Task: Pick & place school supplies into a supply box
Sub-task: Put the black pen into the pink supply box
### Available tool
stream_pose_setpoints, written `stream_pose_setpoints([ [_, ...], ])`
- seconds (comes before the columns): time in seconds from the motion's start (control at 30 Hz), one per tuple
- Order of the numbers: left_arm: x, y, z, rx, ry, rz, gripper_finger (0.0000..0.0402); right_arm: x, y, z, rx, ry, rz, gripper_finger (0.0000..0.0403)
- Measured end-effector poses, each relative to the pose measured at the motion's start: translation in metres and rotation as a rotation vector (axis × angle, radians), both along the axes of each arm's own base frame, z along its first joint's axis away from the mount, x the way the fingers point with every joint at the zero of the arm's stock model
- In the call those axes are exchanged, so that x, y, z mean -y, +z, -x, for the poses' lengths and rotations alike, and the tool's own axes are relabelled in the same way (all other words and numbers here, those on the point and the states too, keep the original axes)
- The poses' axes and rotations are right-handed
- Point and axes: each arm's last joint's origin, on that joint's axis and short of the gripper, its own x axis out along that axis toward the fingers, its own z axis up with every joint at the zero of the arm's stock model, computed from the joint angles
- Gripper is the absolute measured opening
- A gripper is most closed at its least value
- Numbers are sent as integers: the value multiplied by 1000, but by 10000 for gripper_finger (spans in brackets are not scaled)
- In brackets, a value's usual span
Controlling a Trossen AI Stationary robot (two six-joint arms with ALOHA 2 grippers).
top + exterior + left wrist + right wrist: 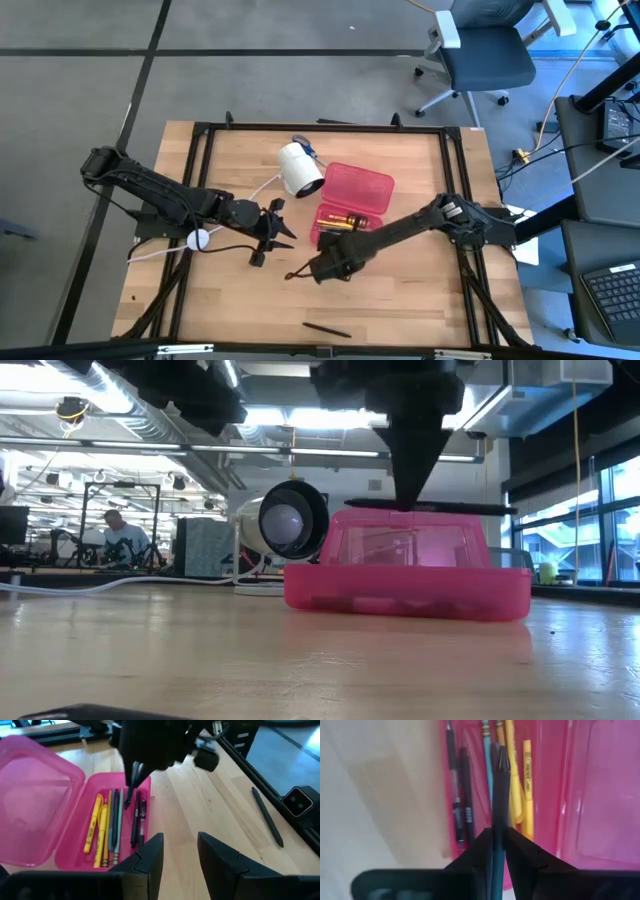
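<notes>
Holding a dark pen (499, 785) clamped above the supply box (540, 795), the right gripper (499, 851) should lower first — then release; left gripper (181, 854) waits, fingers apart.

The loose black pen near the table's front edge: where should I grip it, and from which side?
Grip the black pen at mid-length, coming straight down with the fingers across its thin shaft. It lies flat on bare table, apart from the supply box. The open left gripper is free; the right gripper holds a pen.
</notes>
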Motion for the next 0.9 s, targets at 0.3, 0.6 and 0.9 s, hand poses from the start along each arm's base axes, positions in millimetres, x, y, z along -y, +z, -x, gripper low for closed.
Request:
stream_pose_setpoints([
  [0.3, 0, -3, 2, -33, 5, 0, 110, 25, -23, -3, -112, 108, 1, 49],
  [0.6, -1, -4, 2, -43, 14, -9, 110, 53, -21, 6, 4, 217, -90, 43],
  [0.9, -1, -4, 2, -59, 78, 66, 109, 82, -37, 32, 203, 219, -262, 45],
])
